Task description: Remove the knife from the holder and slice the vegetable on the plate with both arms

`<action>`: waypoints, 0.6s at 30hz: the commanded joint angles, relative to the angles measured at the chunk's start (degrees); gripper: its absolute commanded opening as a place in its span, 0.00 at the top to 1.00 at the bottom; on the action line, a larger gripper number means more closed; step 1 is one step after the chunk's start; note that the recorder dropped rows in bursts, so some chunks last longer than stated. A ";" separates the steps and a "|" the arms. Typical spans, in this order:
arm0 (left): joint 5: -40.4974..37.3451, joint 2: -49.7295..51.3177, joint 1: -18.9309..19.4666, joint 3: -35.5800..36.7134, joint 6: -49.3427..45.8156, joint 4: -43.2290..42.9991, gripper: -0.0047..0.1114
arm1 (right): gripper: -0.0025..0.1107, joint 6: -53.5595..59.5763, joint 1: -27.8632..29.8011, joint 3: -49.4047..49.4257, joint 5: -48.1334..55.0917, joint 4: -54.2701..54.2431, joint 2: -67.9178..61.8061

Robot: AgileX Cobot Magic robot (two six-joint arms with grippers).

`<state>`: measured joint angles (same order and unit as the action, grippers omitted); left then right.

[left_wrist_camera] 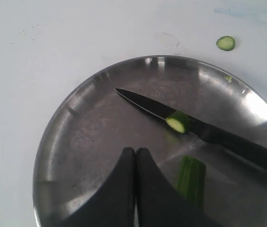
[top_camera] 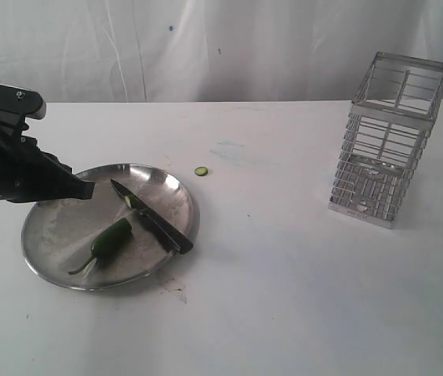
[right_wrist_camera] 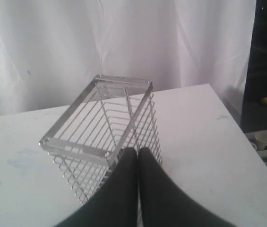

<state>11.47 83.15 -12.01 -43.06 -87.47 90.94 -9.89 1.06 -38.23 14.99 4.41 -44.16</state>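
The steel plate (top_camera: 56, 235) (left_wrist_camera: 90, 123) lies at the left of the table. Across it rests the knife (top_camera: 154, 221) (left_wrist_camera: 204, 132), loose, its tip toward the plate's far rim and its black handle over the near right rim. A cut piece of green chili (top_camera: 133, 201) (left_wrist_camera: 177, 121) sits on the blade. The rest of the chili (top_camera: 110, 239) (left_wrist_camera: 190, 178) lies on the plate with its stem outward. My left gripper (top_camera: 88, 190) (left_wrist_camera: 135, 152) hovers shut over the plate's left part, holding nothing. The right gripper (right_wrist_camera: 138, 151) is shut and empty, on the near side of the chrome wire holder (top_camera: 387, 141) (right_wrist_camera: 106, 127); it is outside the exterior view.
A thin chili slice (top_camera: 201, 171) (left_wrist_camera: 226, 43) lies on the white table just beyond the plate. The holder stands upright at the right. White curtain hangs behind the table. The table's right edge (right_wrist_camera: 228, 113) runs close to the holder.
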 commanded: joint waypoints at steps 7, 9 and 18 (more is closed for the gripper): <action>-0.62 -0.58 -0.01 0.34 0.22 1.13 0.96 | 0.98 0.73 -1.14 0.55 9.13 0.38 8.38; -0.62 -0.58 -0.01 0.34 0.22 1.13 0.96 | 0.98 1.10 -1.14 0.55 9.79 0.70 8.47; -0.50 -0.58 -0.01 0.34 0.22 1.13 0.96 | 0.98 4.41 -1.06 0.55 30.78 -3.27 12.42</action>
<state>11.47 83.15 -12.01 -43.06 -87.47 91.04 -6.44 0.00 -38.07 40.49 4.41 -33.76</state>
